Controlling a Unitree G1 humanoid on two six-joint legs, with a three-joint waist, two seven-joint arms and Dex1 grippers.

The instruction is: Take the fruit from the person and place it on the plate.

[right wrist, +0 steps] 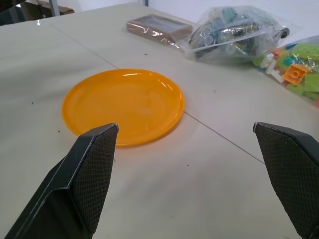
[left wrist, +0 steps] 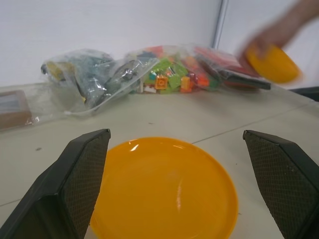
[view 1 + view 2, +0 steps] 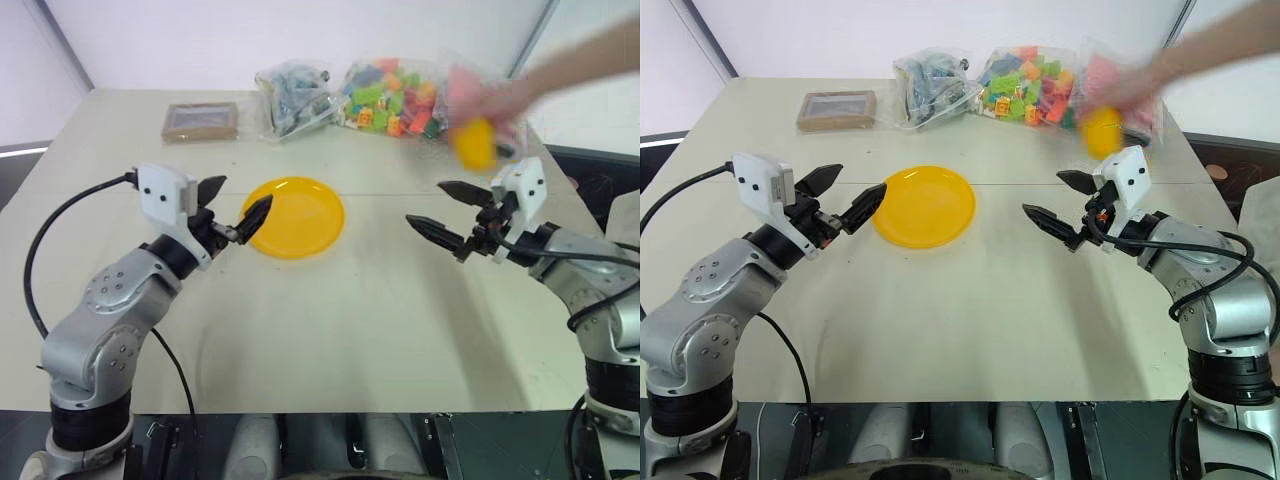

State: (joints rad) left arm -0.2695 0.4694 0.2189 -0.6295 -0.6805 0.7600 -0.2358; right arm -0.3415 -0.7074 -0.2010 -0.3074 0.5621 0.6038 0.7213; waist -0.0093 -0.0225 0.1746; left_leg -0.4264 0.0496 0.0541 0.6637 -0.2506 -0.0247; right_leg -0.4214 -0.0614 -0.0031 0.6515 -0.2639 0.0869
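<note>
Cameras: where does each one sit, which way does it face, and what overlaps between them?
Head stereo pair: looks forward and down over the table; shows left gripper, right gripper, both open, and the person's hand holding the fruit.
Left wrist: looks along its fingers across the plate toward the brick bags.
Right wrist: looks along its fingers at the plate and the brown box.
Shared: plate and bags.

A pale beige rectangular table (image 3: 380, 330) carries a round, shallow yellow-orange plastic plate (image 3: 295, 216) near its middle. Along the far edge lie a flat brown rectangular box (image 3: 200, 121), a clear bag of grey pieces (image 3: 293, 98) and — just beside it — a clear bag of multicoloured bricks (image 3: 392, 97).
</note>
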